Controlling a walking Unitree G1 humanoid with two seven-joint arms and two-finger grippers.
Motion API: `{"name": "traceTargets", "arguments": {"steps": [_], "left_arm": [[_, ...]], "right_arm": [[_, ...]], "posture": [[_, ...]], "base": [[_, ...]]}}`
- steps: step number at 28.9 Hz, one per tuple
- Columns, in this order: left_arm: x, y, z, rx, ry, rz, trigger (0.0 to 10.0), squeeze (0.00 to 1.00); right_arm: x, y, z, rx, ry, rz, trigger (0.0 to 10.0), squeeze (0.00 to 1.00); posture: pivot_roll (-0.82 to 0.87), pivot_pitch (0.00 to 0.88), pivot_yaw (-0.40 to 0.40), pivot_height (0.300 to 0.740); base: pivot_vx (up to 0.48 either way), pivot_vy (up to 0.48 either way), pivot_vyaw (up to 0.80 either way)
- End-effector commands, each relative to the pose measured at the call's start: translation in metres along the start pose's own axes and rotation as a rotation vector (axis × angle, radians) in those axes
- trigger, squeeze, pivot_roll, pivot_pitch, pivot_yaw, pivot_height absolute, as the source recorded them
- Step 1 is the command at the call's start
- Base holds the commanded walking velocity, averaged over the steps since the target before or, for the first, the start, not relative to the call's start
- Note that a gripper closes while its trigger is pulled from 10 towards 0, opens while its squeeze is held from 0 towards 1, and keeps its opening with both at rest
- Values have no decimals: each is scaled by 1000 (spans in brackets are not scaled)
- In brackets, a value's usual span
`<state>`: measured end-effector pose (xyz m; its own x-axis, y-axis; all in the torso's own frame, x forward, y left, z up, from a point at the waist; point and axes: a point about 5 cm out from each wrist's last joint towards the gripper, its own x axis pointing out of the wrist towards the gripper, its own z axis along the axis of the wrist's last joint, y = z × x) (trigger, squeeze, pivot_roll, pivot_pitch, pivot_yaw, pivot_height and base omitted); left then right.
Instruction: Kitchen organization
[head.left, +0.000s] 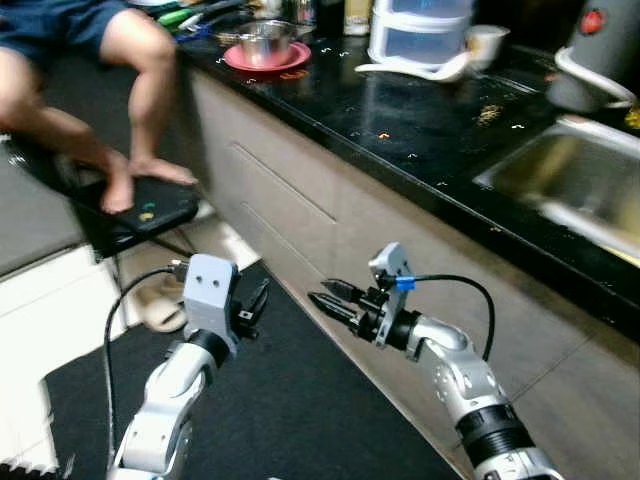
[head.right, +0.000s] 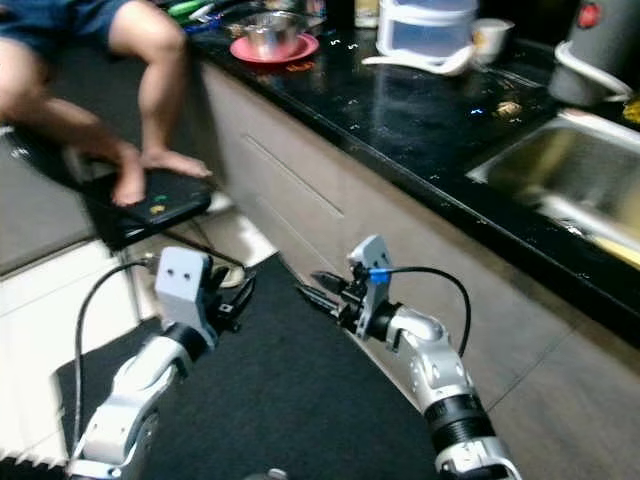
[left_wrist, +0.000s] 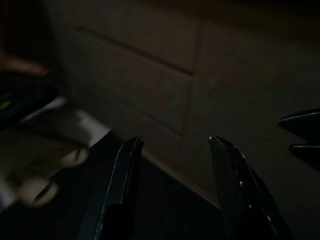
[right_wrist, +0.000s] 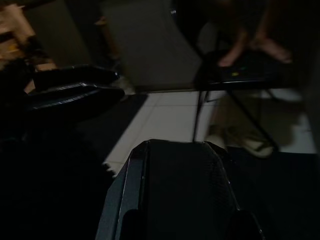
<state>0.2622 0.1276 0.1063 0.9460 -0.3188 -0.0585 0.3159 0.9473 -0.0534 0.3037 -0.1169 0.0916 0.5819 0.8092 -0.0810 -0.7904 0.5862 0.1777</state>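
Both grippers hang low in front of the beige cabinet drawers (head.left: 300, 200), above a black floor mat (head.left: 290, 400). My left gripper (head.left: 255, 300) is open, its two fingers (left_wrist: 122, 190) spread with nothing between them. My right gripper (head.left: 325, 298) points toward the left one; its two tips stand a little apart and hold nothing. On the black counter (head.left: 420, 130) a steel bowl (head.left: 265, 40) sits on a red plate (head.left: 290, 62). A white plastic drawer box (head.left: 420, 35) and a cup (head.left: 485, 45) stand further along, well above both grippers.
A person sits on the counter's left end with bare feet (head.left: 135, 180) on a black stool (head.left: 150, 210). Slippers (head.left: 160, 305) lie on the floor under it. A steel sink (head.left: 570, 180) and a grey kettle (head.left: 590, 50) are at the right.
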Motion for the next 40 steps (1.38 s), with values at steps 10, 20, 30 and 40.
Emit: {"name": "traceTargets", "arguments": {"steps": [10,20,30,40], "left_arm": [[2,-2,0,-7,-11,-24,10000,0],[3,-2,-1,-1,-14,-32,10000,0],[3,-4,-2,6,-13,-42,10000,0],[4,-5,-2,5,-17,-44,10000,0]], "right_arm": [[-1,-6,0,20,-19,-41,10000,0],[0,-7,0,23,-21,-40,10000,0],[1,-3,-1,-12,-13,7,10000,0],[1,-3,-1,2,-28,12,10000,0]], "posture": [[33,15,-18,732],[34,8,-16,732],[32,0,-17,732],[29,0,-19,732]], "base": [[113,0,230],[311,0,0],[309,0,156],[310,0,800]]}}
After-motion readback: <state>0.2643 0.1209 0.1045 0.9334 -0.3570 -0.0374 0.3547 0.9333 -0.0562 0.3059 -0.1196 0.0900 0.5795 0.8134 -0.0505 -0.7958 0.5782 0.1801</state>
